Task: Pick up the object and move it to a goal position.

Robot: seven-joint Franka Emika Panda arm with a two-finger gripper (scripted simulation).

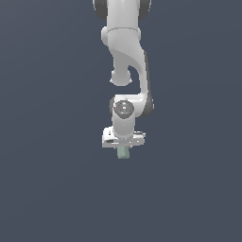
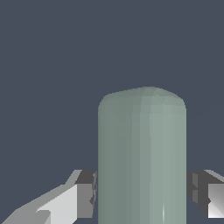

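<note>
The robot arm is white and smooth, with round, fat joints. Dark bands show along its side and at the top. One joint has a grey round cap. The gripper has a wide white bar with grey fingers, dark at the tips.

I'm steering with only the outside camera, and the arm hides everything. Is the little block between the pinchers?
Observer: Yes. In the wrist view the block stands between the two fingers, and both pads sit against its sides.
Operator: Which end sticks out?
Observer: A rounded end points away from the gripper, past the fingertips.
Operator: Any marks on it?
Observer: None; its pale grey-green face is plain. Your exterior view shows only a small stub below the gripper.
</note>
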